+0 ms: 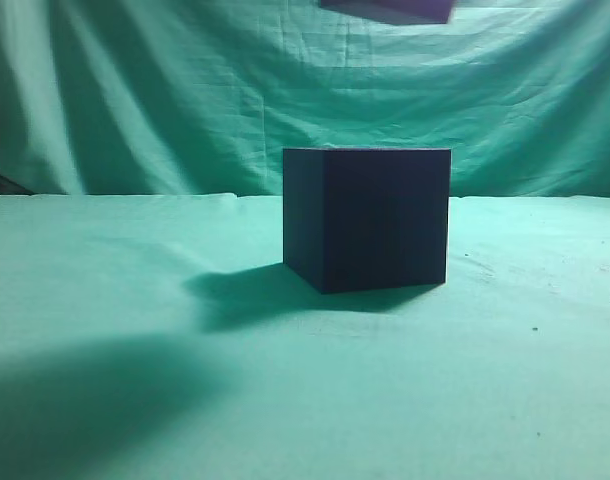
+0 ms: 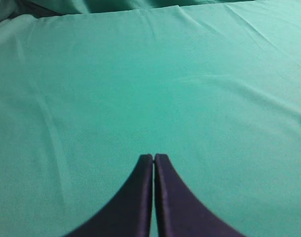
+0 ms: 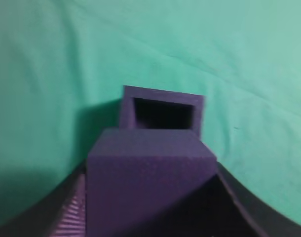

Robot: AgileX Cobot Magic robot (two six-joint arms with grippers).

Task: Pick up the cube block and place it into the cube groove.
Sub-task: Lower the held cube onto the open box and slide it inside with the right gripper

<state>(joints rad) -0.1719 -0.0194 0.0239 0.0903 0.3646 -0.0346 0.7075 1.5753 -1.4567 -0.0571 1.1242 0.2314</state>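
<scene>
Matt grainy cube block [image 3: 150, 187], matt box [image 1: 367, 218], wrinkled cloth [image 1: 135, 100].

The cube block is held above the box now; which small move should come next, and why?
Probably lower the right tool straight down, slightly forward. It holds the cube block high above the box, whose square opening lies just ahead and looks roughly aligned.

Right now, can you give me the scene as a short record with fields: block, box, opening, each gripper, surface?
block: dark purple block, held in the right gripper, high above the box; only its lower edge shows at the top of the exterior view
box: large dark box, resting on the cloth
opening: square opening in the box's top, appears empty, just ahead of the block in the right wrist view
left gripper: shut, holding nothing, over bare cloth
surface: green cloth on the table and behind it
</scene>
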